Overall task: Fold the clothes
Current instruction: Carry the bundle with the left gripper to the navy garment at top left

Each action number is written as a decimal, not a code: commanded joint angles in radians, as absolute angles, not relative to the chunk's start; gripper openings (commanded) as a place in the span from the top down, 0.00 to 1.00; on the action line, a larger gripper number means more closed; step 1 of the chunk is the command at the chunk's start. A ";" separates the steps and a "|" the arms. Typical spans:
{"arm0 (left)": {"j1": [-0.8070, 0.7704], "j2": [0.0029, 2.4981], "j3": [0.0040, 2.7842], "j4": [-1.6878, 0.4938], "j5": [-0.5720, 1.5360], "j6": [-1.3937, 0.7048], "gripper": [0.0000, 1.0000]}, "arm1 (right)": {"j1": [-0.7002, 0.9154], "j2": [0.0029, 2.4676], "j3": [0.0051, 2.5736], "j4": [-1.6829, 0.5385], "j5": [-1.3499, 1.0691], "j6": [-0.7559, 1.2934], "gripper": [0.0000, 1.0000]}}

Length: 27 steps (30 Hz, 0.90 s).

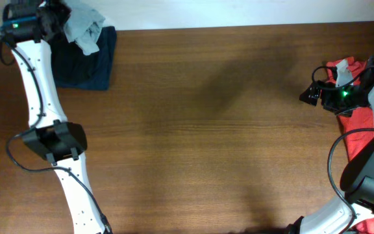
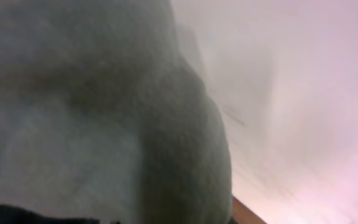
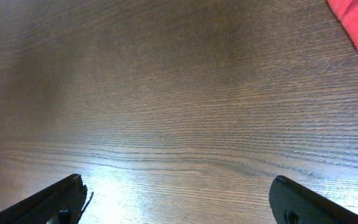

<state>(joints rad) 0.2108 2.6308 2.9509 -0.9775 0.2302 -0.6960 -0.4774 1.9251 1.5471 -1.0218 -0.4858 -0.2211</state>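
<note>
1. Nearest, along the desk's right edge from the near-right corner almost to the far-right corner, lay the red garment [image 1: 362,127]. It was rumpled and partly hidden under the right arm. It looked light, soft and limp, so it would probably sag when lifted. An outer hem or corner seemed the best place to pinch it.
2. The right gripper [image 3: 182,202] hung low over bare wood just left of the red garment. Its fingers were spread wide with nothing between them.
3. The desk [image 1: 206,130] was dark brown wood with fine straight grain and a slight sheen. Cloth would likely slide across it easily, so a fold might need holding at two points.
4. At the far-left corner lay a navy garment [image 1: 86,65], flat and roughly rectangular, matte and seemingly thin.
5. A grey cloth [image 1: 83,29] was up against the left gripper above the navy garment's far edge, pale and crumpled into a loose lump. In the left wrist view it filled the left part of the frame, with a fuzzy, felt-like nap. It seemed soft and light, and would probably need spreading out before folding.
6. The left gripper [image 1: 61,19] was right against the grey cloth. Its fingers were hidden by the fabric, so I could not tell how far apart they were or whether they had hold of it.
</note>
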 commanded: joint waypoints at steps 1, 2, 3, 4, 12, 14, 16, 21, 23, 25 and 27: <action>0.210 2.593 2.796 -0.919 0.337 -0.744 0.99 | -0.478 1.919 1.561 -1.025 -0.477 -0.228 0.02; 0.213 2.593 2.747 -0.916 0.336 -0.745 1.00 | -0.478 1.919 1.561 -1.025 -0.477 -0.228 0.02; 0.216 2.593 2.718 -0.917 0.334 -0.745 1.00 | -0.478 1.919 1.561 -1.025 -0.477 -0.229 0.01; 0.220 2.593 2.686 -0.920 0.334 -0.745 0.99 | -0.478 1.919 1.561 -1.025 -0.477 -0.229 0.01; 0.257 2.592 2.613 -1.041 0.205 -0.769 1.00 | -0.478 1.919 1.561 -1.025 -0.477 -0.229 0.01; 0.267 2.591 2.613 -1.035 0.222 -0.769 1.00 | -0.478 1.919 1.561 -1.025 -0.477 -0.229 0.01; 0.277 2.591 2.613 -1.027 0.245 -0.769 0.99 | -0.478 1.919 1.561 -1.025 -0.477 -0.229 0.02; 0.315 2.587 2.617 -1.005 0.275 -0.769 0.99 | -0.478 1.919 1.561 -1.025 -0.477 -0.228 0.01; 0.324 2.579 2.621 -1.003 0.284 -0.754 1.00 | -0.478 1.919 1.561 -1.025 -0.477 -0.229 0.01; 0.329 2.578 2.621 -1.010 0.293 -0.738 0.99 | -0.478 1.919 1.561 -1.025 -0.477 -0.229 0.01; 0.328 2.579 2.616 -1.061 0.286 -0.736 1.00 | -0.478 1.919 1.561 -1.025 -0.477 -0.228 0.02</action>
